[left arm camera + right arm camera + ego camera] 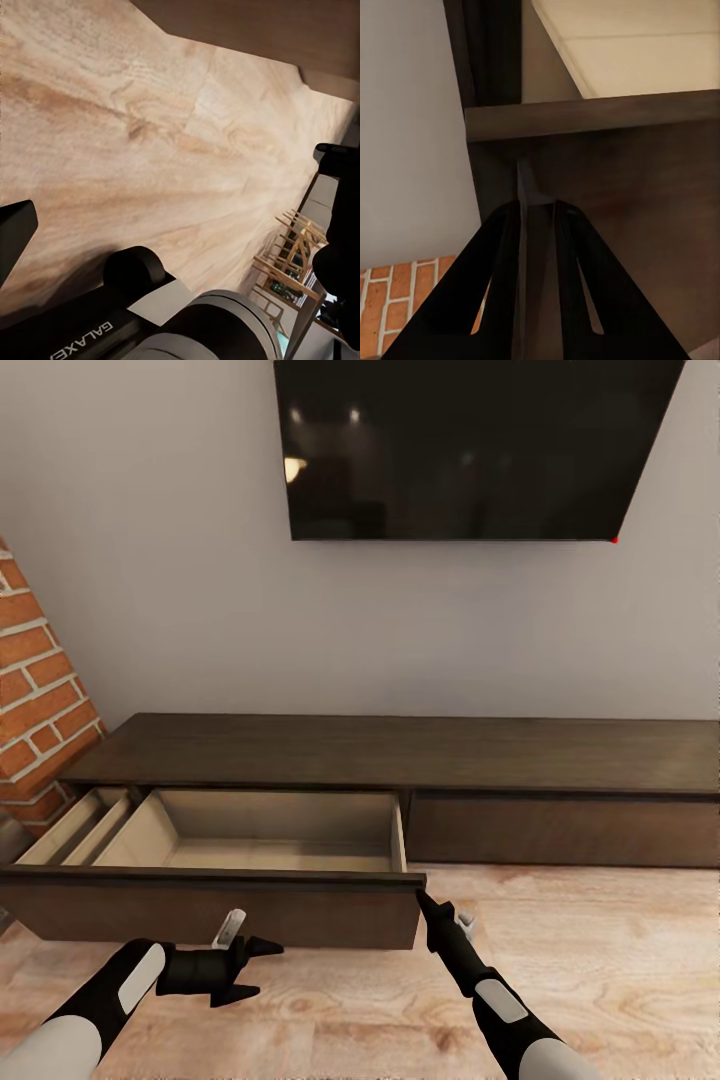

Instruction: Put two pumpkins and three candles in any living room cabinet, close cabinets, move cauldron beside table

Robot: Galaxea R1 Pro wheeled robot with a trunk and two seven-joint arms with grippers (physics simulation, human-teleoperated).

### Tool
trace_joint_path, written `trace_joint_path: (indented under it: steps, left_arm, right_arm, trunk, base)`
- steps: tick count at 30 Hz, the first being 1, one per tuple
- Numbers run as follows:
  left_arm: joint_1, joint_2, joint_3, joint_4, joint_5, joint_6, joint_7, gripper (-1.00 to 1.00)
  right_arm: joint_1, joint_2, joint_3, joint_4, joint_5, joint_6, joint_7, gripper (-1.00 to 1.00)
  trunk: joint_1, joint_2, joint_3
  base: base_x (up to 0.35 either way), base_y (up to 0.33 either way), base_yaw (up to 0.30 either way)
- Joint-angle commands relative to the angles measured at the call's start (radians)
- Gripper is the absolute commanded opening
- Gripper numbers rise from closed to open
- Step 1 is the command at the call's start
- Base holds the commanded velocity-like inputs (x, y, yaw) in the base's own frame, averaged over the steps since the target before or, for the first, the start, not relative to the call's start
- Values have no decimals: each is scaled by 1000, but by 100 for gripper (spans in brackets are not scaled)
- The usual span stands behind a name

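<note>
The long, low dark brown cabinet stands against the wall. Its left drawer is pulled out, and its pale interior holds nothing. My right gripper is slightly open, its tip touching the right end of the drawer front; in the right wrist view the fingers stand a little apart against that dark front. My left gripper hangs open and empty over the floor just in front of the drawer, its fingers spread wide over the planks. The pumpkins, candles and cauldron are out of view.
A black TV hangs on the wall above the cabinet. A brick column stands at the left. The cabinet's right drawer front is closed. Light wood floor stretches to the right.
</note>
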Motion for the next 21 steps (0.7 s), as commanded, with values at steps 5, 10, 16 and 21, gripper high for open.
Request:
trace_joint_path:
  steps: [5, 10, 16, 21]
  left_arm:
    - [1, 0, 0, 0, 0, 0, 0, 100]
    - [1, 0, 0, 0, 0, 0, 0, 100]
    - [1, 0, 0, 0, 0, 0, 0, 100]
    - [1, 0, 1, 0, 0, 0, 0, 100]
  right_arm:
    - [0, 0, -9, -2, -16, 7, 12, -100]
    - [0, 0, -9, -2, -16, 7, 12, -100]
    - [0, 0, -9, -2, -16, 7, 12, -100]
    - [0, 0, -9, -2, -16, 6, 12, -100]
  trunk:
    - [0, 0, 0]
    - [0, 0, 0]
    - [0, 0, 0]
    - [0, 0, 0]
  base:
    - [-21, 0, 0]
    - [-6, 0, 0]
    - [-80, 0, 0]
    - [-6, 0, 0]
